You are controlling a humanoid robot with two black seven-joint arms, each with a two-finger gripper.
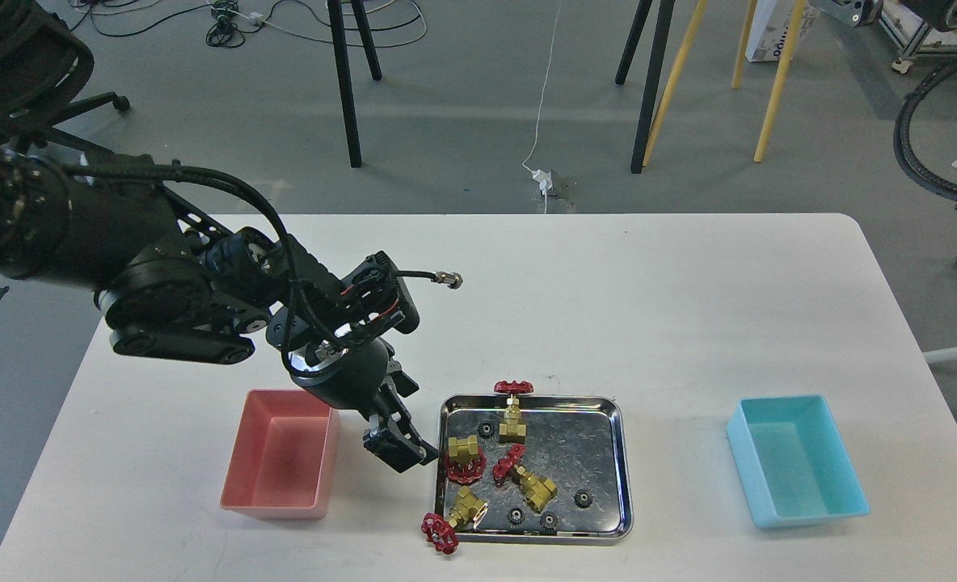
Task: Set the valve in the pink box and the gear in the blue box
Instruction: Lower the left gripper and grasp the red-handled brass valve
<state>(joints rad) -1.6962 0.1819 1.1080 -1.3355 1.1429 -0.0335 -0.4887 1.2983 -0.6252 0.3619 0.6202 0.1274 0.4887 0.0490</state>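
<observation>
Left gripper point(402, 447) between pink box point(240, 495) and tray point(622, 453) edge, jaw state unclear, nearest valve point(465, 459) wheel toward lower frame.

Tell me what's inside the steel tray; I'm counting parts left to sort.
The steel tray holds four valves, two overhanging its rim, and four visible gears. Any gear beneath a valve would be hidden.

Left arm enters from the left edge, upper links bulky and black, cabling looped over the forearm. Wrist bends downward and to the right. Left gripper point(402, 449) points down toward the surface; jaws are dark and seen at an angle, so their spacing cannot be told. Right arm partly in view at the top right corner.
</observation>
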